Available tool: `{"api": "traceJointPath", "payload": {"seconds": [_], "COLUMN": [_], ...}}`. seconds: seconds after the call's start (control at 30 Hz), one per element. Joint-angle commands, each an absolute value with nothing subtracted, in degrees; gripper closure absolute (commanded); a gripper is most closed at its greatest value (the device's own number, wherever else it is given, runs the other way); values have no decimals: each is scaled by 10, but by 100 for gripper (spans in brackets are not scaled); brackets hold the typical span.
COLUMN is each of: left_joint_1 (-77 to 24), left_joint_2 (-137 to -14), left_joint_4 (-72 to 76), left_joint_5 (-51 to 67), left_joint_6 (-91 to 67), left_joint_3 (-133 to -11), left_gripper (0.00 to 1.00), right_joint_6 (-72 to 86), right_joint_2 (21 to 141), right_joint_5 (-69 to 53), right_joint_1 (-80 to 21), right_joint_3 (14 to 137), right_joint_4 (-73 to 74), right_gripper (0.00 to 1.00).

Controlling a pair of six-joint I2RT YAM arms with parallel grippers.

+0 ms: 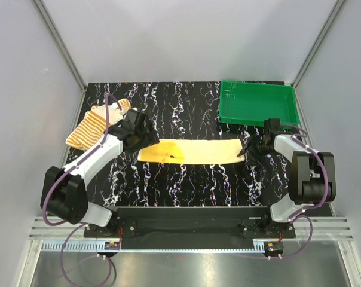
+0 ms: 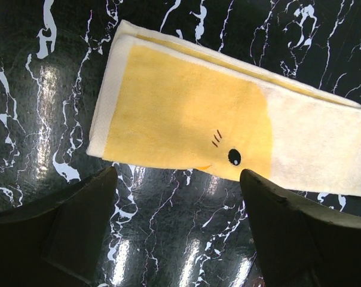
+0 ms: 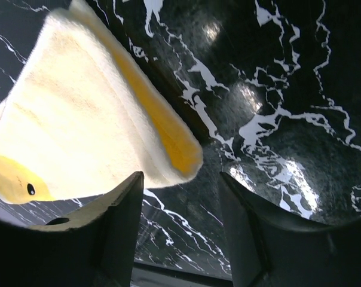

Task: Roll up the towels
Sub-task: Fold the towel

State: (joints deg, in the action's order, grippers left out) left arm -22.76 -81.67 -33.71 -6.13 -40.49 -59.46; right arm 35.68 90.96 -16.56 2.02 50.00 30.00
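Observation:
The yellow towel (image 1: 192, 150) lies folded into a long flat strip across the middle of the table. It has a small face print near its left end (image 2: 186, 119). My left gripper (image 1: 146, 139) is open and empty, just above the strip's left end (image 2: 177, 174). My right gripper (image 1: 252, 146) is open and empty at the strip's right end (image 3: 180, 179), where the folded corner of the towel (image 3: 91, 119) lies just ahead of the fingers. The striped towel (image 1: 94, 125) lies crumpled at the far left, behind my left arm.
A green plastic tray (image 1: 256, 103) stands at the back right, just behind my right gripper. The black marbled tabletop (image 1: 186, 113) is bounded by white walls on the left, right and back.

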Motion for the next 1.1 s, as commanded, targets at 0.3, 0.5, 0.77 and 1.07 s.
{"api": "traceJointPath", "payload": {"seconds": [0.3,0.5,0.77,1.07], "left_joint_1": [-229,-229,-230,-230], "left_joint_2": [-790,-774,-723,-700], "left_joint_4": [-316,-316,-311,-347], "left_joint_5": [-71,-69,-73,-73], "left_joint_6": [-389,-390,-395,-388], "left_joint_3": [-583,-568,-508,-504], "left_gripper": [11,11,11,11], "right_joint_6": [363,359,314,281], "right_joint_2": [954,957,895,902], "right_joint_5": [-162,-153,-72,-4], "right_joint_1": [18,18,17,-81], "right_joint_3": [497,497,562,722], "right_joint_4": [254,252,351,495], "right_gripper": [58,82,99,99]}}
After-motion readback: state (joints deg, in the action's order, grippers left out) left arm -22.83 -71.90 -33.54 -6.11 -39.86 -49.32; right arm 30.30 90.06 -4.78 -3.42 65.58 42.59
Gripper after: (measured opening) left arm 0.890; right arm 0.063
